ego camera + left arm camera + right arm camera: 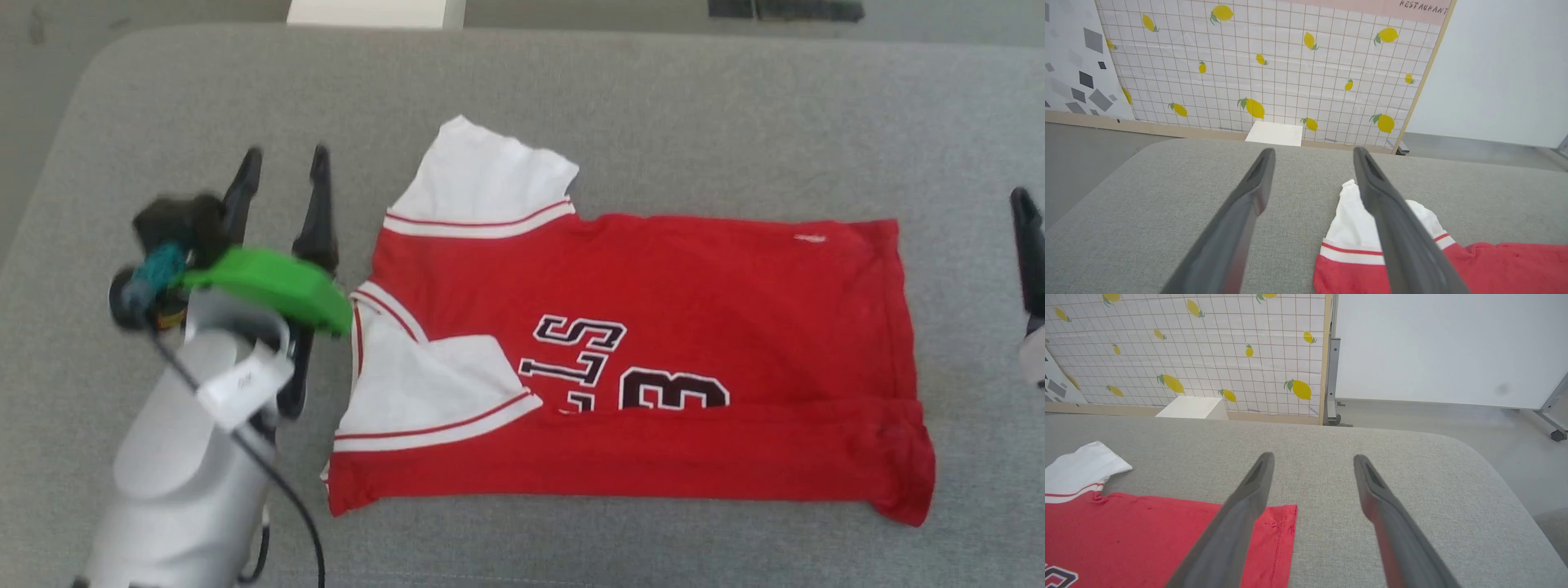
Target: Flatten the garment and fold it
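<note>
The garment [653,278], a red jersey with white sleeves and black lettering, lies sideways on the grey padded table [653,90], collar to the left and hem to the right. Its near long edge is folded up over the lettering, and the near white sleeve [424,384] lies folded onto the body. The far sleeve [482,180] sticks out flat. My left gripper [284,155] hovers open and empty just left of the collar; in the left wrist view the far sleeve [1347,228] shows on the table below, by its right finger. My right gripper [1313,457] is open and empty beyond the garment's [1147,539] hem corner; one finger [1027,245] shows at the right edge.
The table's rounded corners and edges lie close on the left and right. A white box [375,12] stands on the floor beyond the far edge, before a lemon-patterned panel [1274,61]. Bare grey padding surrounds the garment.
</note>
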### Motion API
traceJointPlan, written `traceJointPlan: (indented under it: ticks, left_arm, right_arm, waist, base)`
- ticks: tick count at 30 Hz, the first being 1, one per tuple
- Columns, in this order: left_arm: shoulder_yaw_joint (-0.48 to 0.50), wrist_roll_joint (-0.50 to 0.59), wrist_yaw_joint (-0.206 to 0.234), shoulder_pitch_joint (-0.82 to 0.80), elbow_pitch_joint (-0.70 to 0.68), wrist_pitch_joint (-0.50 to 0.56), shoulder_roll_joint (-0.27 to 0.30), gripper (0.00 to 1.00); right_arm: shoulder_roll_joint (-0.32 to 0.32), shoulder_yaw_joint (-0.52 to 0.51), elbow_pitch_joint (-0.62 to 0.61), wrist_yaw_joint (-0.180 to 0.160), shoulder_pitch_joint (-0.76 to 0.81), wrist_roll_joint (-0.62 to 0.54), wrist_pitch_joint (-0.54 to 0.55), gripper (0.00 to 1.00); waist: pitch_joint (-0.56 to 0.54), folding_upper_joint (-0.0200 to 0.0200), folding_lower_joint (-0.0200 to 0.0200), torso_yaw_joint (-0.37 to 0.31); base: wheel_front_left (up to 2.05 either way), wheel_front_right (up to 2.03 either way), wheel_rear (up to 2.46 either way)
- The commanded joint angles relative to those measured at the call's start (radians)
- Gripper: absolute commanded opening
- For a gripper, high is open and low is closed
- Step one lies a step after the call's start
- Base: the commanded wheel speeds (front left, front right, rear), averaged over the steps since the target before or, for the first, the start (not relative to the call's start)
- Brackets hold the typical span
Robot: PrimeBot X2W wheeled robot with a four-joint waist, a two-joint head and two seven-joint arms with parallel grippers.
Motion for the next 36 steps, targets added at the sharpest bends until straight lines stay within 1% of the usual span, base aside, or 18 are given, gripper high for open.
traceJointPlan:
  ticks: [1,5,11,13,15,20,23,28,33,34,35,36]
  left_arm:
    - [-0.012,0.013,-0.015,-0.057,0.023,0.013,-0.008,1.0]
    - [-0.039,0.021,-0.05,-0.205,0.107,0.067,-0.021,1.0]
    - [-0.071,0.015,-0.096,-0.463,0.283,0.203,-0.057,1.0]
    - [-0.091,0.02,-0.109,-0.539,0.34,0.273,-0.065,1.0]
    - [-0.106,0.02,-0.112,-0.61,0.397,0.351,-0.077,1.0]
    - [-0.151,0.02,-0.104,-0.745,0.541,0.639,-0.086,1.0]
    - [-0.181,0.033,-0.092,-0.793,0.593,0.773,-0.085,1.0]
    - [-0.206,0.032,-0.07,-0.803,0.651,0.929,-0.085,1.0]
    - [-0.214,0.008,-0.058,-0.776,0.68,1.071,-0.093,1.0]
    - [-0.208,-0.005,-0.056,-0.77,0.68,1.091,-0.099,0.52]
    - [-0.207,-0.014,-0.058,-0.764,0.675,1.107,-0.104,0.22]
    - [-0.205,-0.019,-0.058,-0.76,0.67,1.115,-0.106,0.0]
  right_arm:
    - [-0.008,0.006,-0.007,-0.002,-0.026,0.007,-0.002,1.0]
    - [-0.023,0.023,-0.027,-0.002,-0.071,0.014,0.006,1.0]
    - [-0.028,0.068,-0.055,-0.002,-0.128,0.023,0.016,1.0]
    - [-0.028,0.08,-0.063,-0.002,-0.138,0.026,0.02,1.0]
    - [-0.028,0.087,-0.071,-0.002,-0.146,0.029,0.021,1.0]
    - [-0.025,0.092,-0.085,-0.002,-0.152,0.037,0.023,1.0]
    - [-0.023,0.08,-0.092,-0.002,-0.146,0.042,0.019,1.0]
    - [-0.017,0.072,-0.094,-0.002,-0.135,0.046,0.01,1.0]
    - [-0.015,0.064,-0.093,-0.002,-0.135,0.045,0.003,1.0]
    - [-0.014,0.062,-0.092,-0.002,-0.135,0.044,0.003,1.0]
    - [-0.014,0.059,-0.091,-0.002,-0.136,0.044,0.002,1.0]
    - [-0.014,0.058,-0.09,-0.002,-0.137,0.043,0.002,1.0]
  waist:
    - [0.072,0.0,0.0,0.011]
    - [0.137,0.0,0.0,0.009]
    - [0.216,0.0,0.0,-0.018]
    - [0.242,0.0,0.0,-0.033]
    - [0.265,0.0,0.0,-0.046]
    - [0.317,0.0,0.0,-0.087]
    - [0.345,0.0,0.0,-0.105]
    - [0.373,0.0,0.0,-0.127]
    - [0.393,0.0,0.0,-0.128]
    - [0.394,0.0,0.0,-0.127]
    - [0.396,0.0,0.0,-0.124]
    - [0.396,0.0,0.0,-0.122]
  base:
    - [0.0,0.0,0.0]
    - [0.0,0.0,0.0]
    - [0.0,0.0,0.0]
    - [0.0,0.0,0.0]
    - [0.0,0.0,0.0]
    - [0.0,0.0,0.0]
    - [0.0,0.0,0.0]
    - [0.0,0.0,0.0]
    - [0.0,0.0,0.0]
    - [0.0,0.0,0.0]
    - [0.0,0.0,0.0]
    - [0.0,0.0,0.0]
